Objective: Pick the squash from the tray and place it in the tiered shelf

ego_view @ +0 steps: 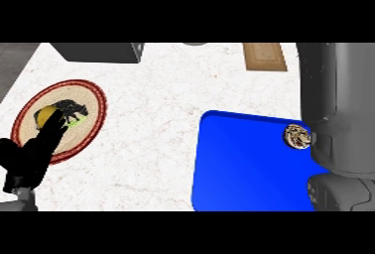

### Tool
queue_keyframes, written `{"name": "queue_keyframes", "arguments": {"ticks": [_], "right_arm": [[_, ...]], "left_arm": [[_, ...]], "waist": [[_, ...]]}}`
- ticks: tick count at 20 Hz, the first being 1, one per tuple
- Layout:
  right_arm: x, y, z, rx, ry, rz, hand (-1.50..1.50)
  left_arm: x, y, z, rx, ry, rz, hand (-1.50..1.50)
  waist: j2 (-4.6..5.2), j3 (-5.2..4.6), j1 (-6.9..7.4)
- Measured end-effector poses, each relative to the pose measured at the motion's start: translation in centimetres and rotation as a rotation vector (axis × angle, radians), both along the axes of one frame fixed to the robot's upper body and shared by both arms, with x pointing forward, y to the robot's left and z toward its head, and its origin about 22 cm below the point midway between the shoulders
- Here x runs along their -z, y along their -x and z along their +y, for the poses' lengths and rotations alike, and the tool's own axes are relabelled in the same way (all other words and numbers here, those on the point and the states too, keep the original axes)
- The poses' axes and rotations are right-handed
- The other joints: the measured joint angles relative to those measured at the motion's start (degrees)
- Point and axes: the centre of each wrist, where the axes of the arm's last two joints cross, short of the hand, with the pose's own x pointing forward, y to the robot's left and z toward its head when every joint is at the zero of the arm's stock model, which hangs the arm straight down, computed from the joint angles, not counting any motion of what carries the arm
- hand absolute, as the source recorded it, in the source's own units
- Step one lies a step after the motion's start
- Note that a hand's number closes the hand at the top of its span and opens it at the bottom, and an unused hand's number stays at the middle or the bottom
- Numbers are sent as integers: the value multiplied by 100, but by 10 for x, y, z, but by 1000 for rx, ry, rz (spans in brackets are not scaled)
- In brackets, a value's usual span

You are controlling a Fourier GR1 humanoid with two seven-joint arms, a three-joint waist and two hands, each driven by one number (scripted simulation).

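White marble counter point(161, 74): mottled round squash in blue tray, likely light, smooth, rolls easily; black left hand point(31, 156) fingers straight, far from it; cup its sides.

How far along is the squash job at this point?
Nothing is finished yet: the mottled squash lies in the blue tray, not in the dark grey box at the far edge, likely the shelf. In hand: the left hand lies over the round red-rimmed mat, not gripping the squash. Left: lift, carry, place. The right hand is out of view.
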Motion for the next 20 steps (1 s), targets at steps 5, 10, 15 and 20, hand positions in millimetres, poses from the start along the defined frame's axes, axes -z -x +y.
{"name": "queue_keyframes", "arguments": {"ticks": [5,10,15,20], "right_arm": [[-21,-8,-14,91,70,31,150],[-40,-14,-29,142,88,76,150],[-50,-18,-59,183,86,116,150],[-47,-19,-87,237,94,160,150]], "left_arm": [[-2,1,-1,-6,-3,-4,0],[0,1,0,-8,0,-3,0],[-1,2,3,-5,2,-4,0],[-5,1,1,-7,1,2,0]], "waist": [[-9,0,-23],[-6,0,-42],[0,2,-38],[-9,6,-68]]}}
